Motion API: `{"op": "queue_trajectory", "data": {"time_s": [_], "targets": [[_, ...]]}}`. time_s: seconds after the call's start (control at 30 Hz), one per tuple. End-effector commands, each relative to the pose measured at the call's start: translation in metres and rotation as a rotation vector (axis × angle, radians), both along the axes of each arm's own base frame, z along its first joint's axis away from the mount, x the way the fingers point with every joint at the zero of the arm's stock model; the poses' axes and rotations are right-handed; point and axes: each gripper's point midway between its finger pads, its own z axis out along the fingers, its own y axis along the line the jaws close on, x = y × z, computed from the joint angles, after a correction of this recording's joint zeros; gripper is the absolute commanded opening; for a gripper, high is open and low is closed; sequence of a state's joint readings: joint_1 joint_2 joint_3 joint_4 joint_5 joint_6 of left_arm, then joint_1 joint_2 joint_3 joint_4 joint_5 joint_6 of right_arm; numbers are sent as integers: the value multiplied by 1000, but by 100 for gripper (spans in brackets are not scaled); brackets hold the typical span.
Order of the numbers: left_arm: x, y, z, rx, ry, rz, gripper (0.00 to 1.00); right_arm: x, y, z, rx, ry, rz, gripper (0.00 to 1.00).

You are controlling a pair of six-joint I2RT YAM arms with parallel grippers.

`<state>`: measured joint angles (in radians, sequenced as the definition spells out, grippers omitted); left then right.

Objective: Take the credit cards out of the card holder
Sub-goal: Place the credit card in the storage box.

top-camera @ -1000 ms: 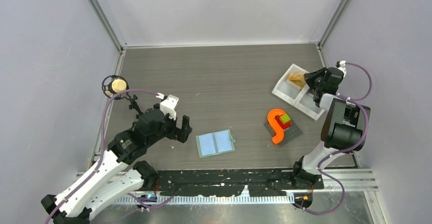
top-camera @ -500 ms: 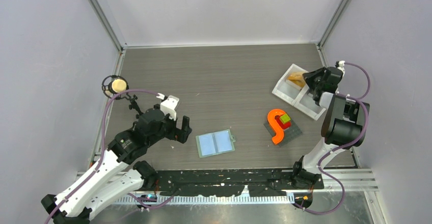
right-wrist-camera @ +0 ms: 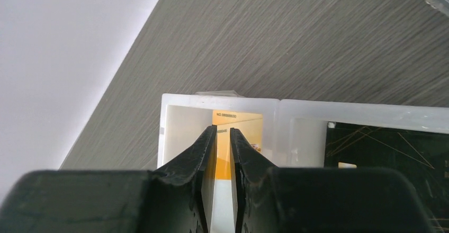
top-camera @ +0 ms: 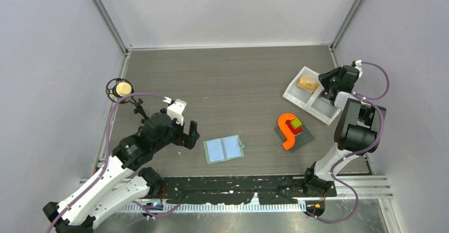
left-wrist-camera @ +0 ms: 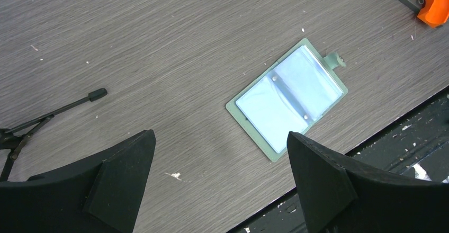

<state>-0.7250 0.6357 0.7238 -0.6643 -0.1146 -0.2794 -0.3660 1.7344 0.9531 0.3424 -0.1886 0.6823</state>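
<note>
Matt wood-grain table (left-wrist-camera: 159, 32), glossy-pocketed card holder (left-wrist-camera: 288, 98), smooth white plastic tray (right-wrist-camera: 222, 101)

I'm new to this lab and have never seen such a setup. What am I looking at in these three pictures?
Two robot arms are bolted to a table. One picture looks down from above; the other two come from a camera on each wrist. On the table lie an opened green card holder, a white tray and a grey plate bearing an orange S-shape. A yellow card lies in the tray. The left gripper hangs open near the card holder, empty. The right gripper is over the tray, jaws a slit apart, gripping nothing I can see.
</note>
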Motion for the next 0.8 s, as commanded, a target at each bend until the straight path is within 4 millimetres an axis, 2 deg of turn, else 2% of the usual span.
{"op": "queue_trajectory", "data": {"time_s": [0.0, 0.13, 0.17, 0.2, 0.23, 0.33, 0.5, 0.63, 0.77], "targets": [[1, -2, 8, -12, -22, -20, 99, 3, -12, 41, -82, -48, -25, 23], [2, -4, 8, -13, -22, -21, 99, 4, -6, 48, -87, -36, -3, 23], [1, -4, 8, -12, -19, -22, 99, 1, -5, 44, -95, -8, 0, 23], [2, -4, 8, -11, -18, -22, 99, 3, -1, 51, -120, -5, 14, 23], [1, -5, 8, -12, -18, -25, 99, -1, 5, 45, -126, 39, 21, 23], [0, -6, 8, -18, -14, -32, 99, -1, 18, 55, -203, 74, 58, 21], [-1, -6, 12, -35, -29, -35, 99, -18, 39, 42, -301, 223, 112, 16], [-1, -7, 15, -45, -39, -42, 99, -28, 56, 26, -316, 281, 174, 6], [-1, -8, 17, -49, -44, -46, 99, -35, 67, 9, -303, 322, 212, 5]]}}
